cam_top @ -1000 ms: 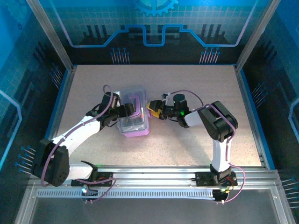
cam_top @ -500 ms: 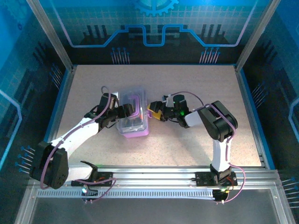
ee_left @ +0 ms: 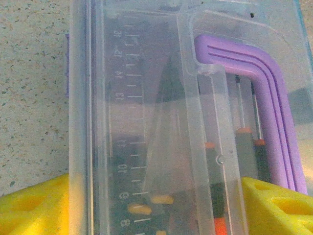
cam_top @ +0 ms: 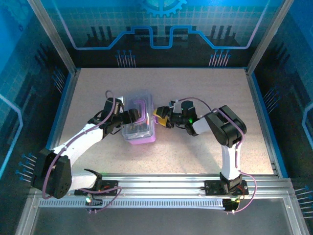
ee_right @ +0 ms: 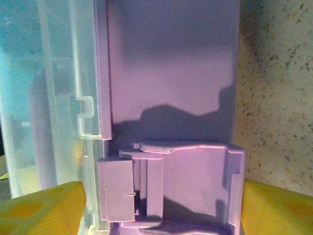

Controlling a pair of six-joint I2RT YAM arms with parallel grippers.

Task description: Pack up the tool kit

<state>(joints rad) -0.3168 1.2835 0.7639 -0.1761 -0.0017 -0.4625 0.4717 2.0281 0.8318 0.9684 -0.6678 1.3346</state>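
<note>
The tool kit, a purple case with its clear lid down, lies mid-table. Through the lid I see the purple handle and orange-and-black screwdriver handles. My left gripper is over the case's left side. It is closed on the case, one yellow fingertip at the left edge and the other over the handle. My right gripper is at the case's right side. It is open, its yellow fingers standing either side of the purple latch.
The speckled table is bare around the case. Aluminium frame posts and blue walls ring it, and a rail runs along the near edge by the arm bases.
The case and the left gripper have barely moved. The right gripper has barely moved either, staying at the latch side.
</note>
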